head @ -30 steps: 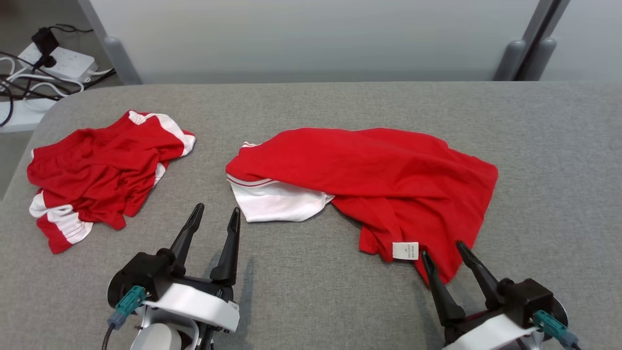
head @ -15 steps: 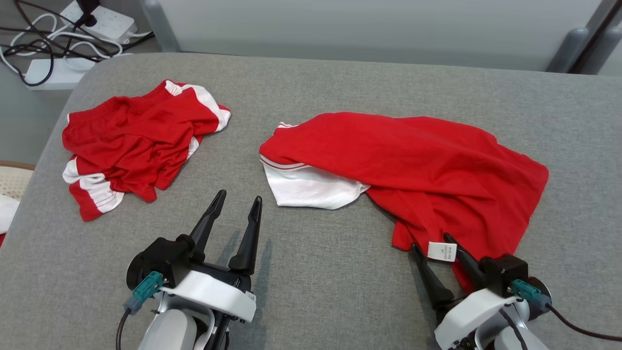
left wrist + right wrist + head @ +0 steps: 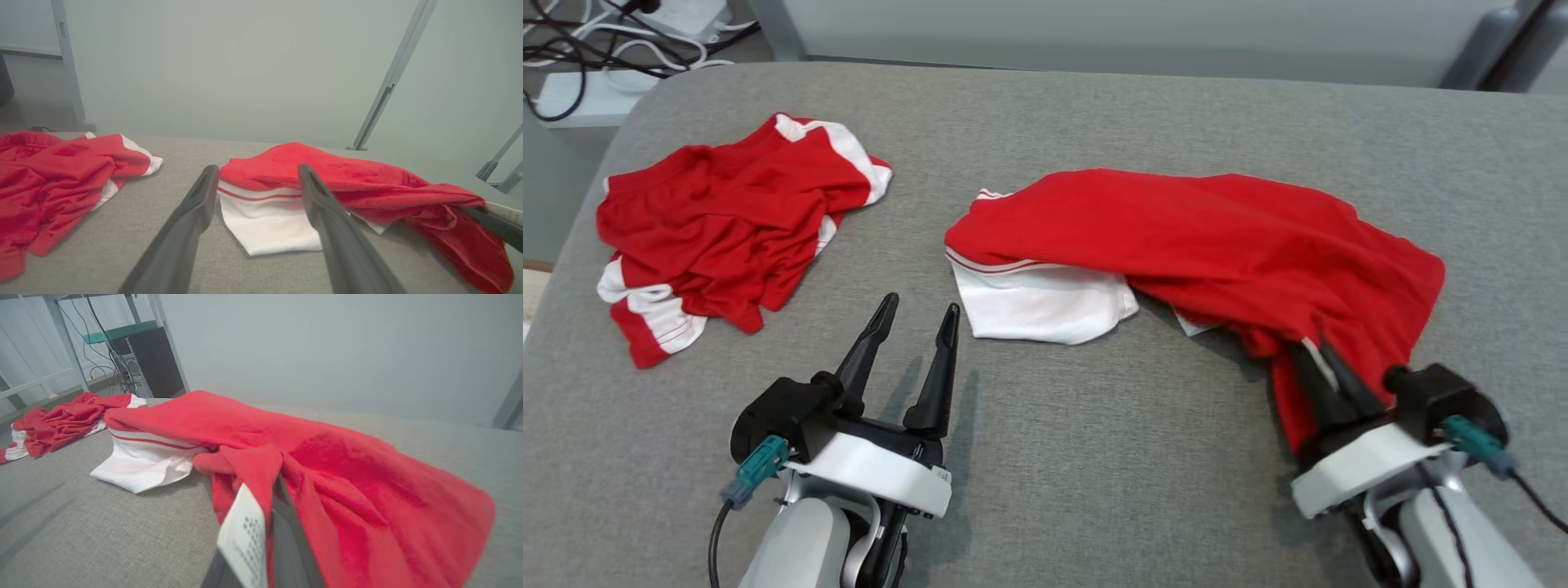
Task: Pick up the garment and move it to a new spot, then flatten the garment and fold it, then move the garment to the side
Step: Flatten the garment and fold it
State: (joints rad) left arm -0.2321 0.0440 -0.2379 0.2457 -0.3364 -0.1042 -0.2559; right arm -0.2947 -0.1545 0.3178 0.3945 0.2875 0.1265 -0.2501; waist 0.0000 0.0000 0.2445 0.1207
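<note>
Grey fabric-covered table (image 3: 1094,457), head view: carries two red garments, well apart.
Head view, garment (image 3: 1201,237): red and crumpled, lying at the centre and right of the table; its white sleeve (image 3: 1037,302) sticks out from under the left end, flat on the table.
Head view, right gripper (image 3: 1321,363): at the lower right; fingers pressed together on the garment's near edge, which is drawn up off the table into a ridge.
Head view, left gripper (image 3: 920,304): at the lower left; fingers spread, holding nothing, just short of the sleeve.
Head view, second garment (image 3: 727,237): red with white bands, bunched at the table's left end.
Head view, power strip (image 3: 576,102): white, on the floor beyond the far left corner.
Left wrist view: the spread fingers frame the sleeve and its red stripe; the second garment lies to the left; a dark finger of the right gripper enters at the right edge, against red cloth.
Right wrist view: red cloth drapes over the closed fingers; a white label (image 3: 243,539) with small print hangs beside them; the sleeve lies flat to the left, the second garment farther off.
</note>
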